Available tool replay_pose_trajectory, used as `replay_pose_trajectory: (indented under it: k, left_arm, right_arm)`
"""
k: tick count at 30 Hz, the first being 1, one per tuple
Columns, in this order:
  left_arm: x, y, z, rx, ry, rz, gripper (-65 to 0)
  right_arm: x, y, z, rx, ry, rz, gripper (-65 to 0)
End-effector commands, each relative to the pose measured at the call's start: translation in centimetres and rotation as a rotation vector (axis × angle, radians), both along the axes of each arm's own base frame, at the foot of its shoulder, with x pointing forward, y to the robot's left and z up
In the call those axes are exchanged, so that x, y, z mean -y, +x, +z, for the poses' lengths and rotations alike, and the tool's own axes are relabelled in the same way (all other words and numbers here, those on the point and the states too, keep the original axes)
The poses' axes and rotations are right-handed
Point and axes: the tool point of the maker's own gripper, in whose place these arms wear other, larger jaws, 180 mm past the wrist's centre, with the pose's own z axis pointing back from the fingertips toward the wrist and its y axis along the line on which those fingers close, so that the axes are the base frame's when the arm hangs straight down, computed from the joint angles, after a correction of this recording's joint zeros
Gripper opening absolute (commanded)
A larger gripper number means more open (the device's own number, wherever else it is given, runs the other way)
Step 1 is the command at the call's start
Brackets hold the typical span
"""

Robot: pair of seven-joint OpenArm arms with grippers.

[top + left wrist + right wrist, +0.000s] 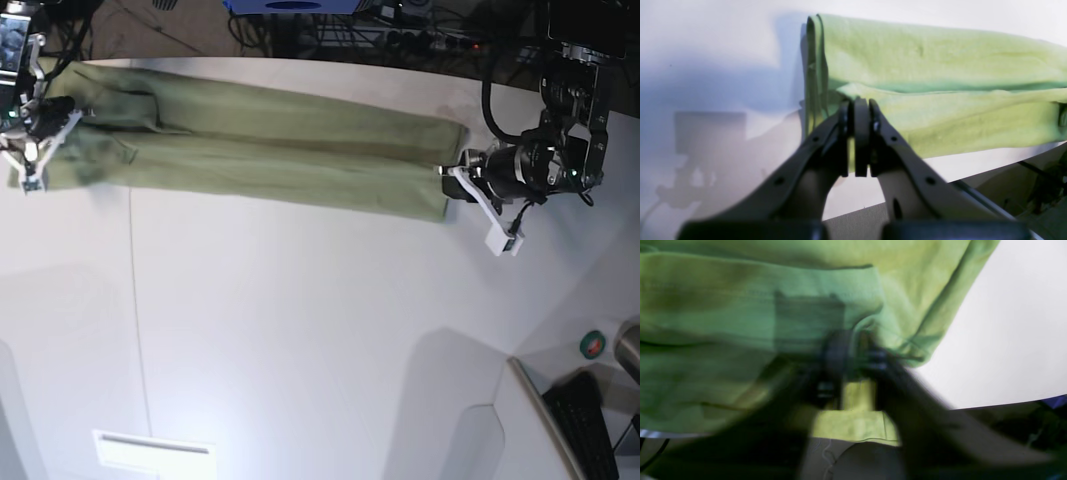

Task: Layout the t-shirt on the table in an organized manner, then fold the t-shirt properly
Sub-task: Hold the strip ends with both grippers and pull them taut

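Observation:
The green t-shirt (250,150) lies folded into a long narrow strip across the far part of the white table (300,330). At its right end my left gripper (447,181) is shut on a corner of the cloth. The left wrist view shows the fingers of that gripper (857,104) pressed together on the t-shirt (940,66) hem. At the strip's left end is my right gripper (38,135). The right wrist view is blurred. There the right gripper (858,348) has its jaws nearly shut on the t-shirt (723,306), with cloth showing between them.
A thin dark seam (135,300) runs down the table on the left. A white label (153,452) lies near the front edge. A keyboard (590,425) and a small round green object (593,345) sit off the table's curved right edge. Cables crowd the back.

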Motion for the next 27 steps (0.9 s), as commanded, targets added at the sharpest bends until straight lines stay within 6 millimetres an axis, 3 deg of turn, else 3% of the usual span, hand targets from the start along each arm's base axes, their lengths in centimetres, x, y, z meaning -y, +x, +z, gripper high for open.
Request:
replay_pose_trajectory:
  k: [1, 2, 4, 6, 10, 13, 15, 17, 18, 19, 21, 22, 27]
  left_arm:
    - [-0.5, 1.0, 0.9, 0.037, 0.005, 0.007, -65.0]
    - [-0.6, 1.0, 0.9, 0.038, 0.006, 0.009, -63.8]
    - [-0.6, 1.1, 1.1, 0.042, 0.007, 0.008, -54.1]
    - [-1.0, 1.4, 1.5, 0.056, 0.003, 0.025, -41.6]
    - [-1.5, 3.2, 4.2, 0.161, -0.03, 0.099, -16.5]
    - [-1.9, 3.9, 6.4, 0.244, -0.069, 0.181, -7.9]
    - [-0.9, 3.9, 6.7, 0.259, -0.107, 0.203, -8.1]
    - [1.5, 3.4, 5.8, 0.23, -0.138, 0.165, -11.7]
    - [2.5, 3.1, 5.2, 0.21, -0.152, 0.146, -18.1]
    - [3.3, 2.7, 4.5, 0.186, -0.16, 0.13, -28.6]
    - [4.5, 2.4, 3.1, 0.159, -0.188, 0.134, -56.4]
    - [5.0, 2.4, 2.6, 0.162, -0.2, 0.143, -65.0]
    - [6.4, 2.2, 0.2, 0.168, -0.218, 0.155, -65.0]
  right_arm:
    - [0.9, 0.8, 1.0, 0.032, -0.026, -0.003, -40.7]
    - [0.9, 0.8, 1.0, 0.032, -0.025, -0.005, -36.2]
    - [1.1, 1.0, 1.4, 0.042, -0.031, -0.005, -33.2]
    - [1.0, 1.7, 2.4, 0.072, -0.043, 0.006, -32.6]
    - [0.9, 2.9, 4.2, 0.128, -0.065, 0.026, -32.7]
    - [0.8, 3.6, 5.1, 0.161, -0.074, 0.035, -32.9]
    - [0.8, 3.8, 5.2, 0.167, -0.074, 0.036, -33.0]
    - [0.7, 3.7, 5.0, 0.161, -0.07, 0.036, -36.0]
    - [0.7, 3.7, 4.7, 0.155, -0.065, 0.035, -40.7]
    - [0.7, 3.8, 4.5, 0.152, -0.061, 0.032, -47.7]
    - [0.8, 3.6, 3.9, 0.136, -0.054, 0.021, -65.0]
    - [0.6, 3.7, 3.6, 0.134, -0.042, 0.012, -65.0]
    - [0.0, 3.3, 2.3, 0.108, -0.011, -0.008, -65.0]
